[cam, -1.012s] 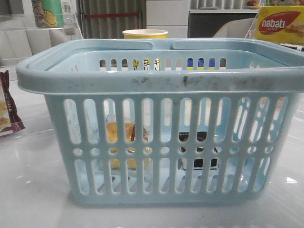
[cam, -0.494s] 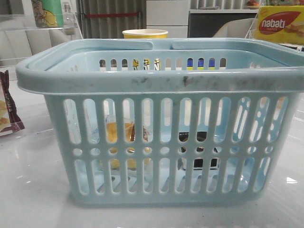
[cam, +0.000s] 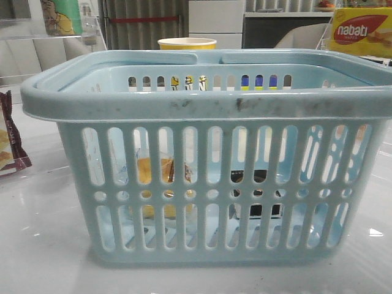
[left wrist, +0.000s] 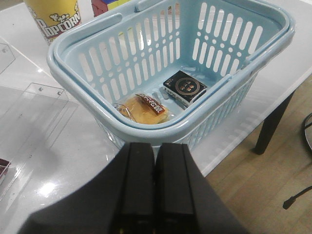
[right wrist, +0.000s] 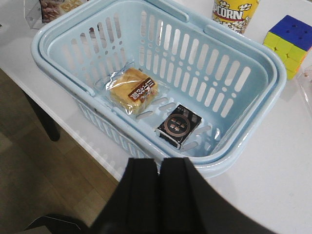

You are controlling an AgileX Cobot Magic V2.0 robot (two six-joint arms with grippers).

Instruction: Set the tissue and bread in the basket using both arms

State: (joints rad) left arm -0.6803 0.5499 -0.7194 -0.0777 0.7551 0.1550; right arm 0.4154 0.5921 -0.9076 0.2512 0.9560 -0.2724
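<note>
Both hands are pressed together and hold nothing: the left hand (left wrist: pixel 155 183) and the right hand (right wrist: pixel 159 195) each hang above the near rim of the large light-blue slotted plastic basket (right wrist: pixel 253 105) on the glossy white surface (left wrist: pixel 58 146). From above, the clear-wrapped golden bread (right wrist: pixel 132 91) and small black tissue pack (right wrist: pixel 179 125) lie apart on its floor. Through the front slats they are only slivers, bread (cam: pixel 151 171) left, tissue (cam: pixel 257 211) right. A colourful puzzle cube (right wrist: pixel 288 44) appears beside the basket from both wrists.
</note>
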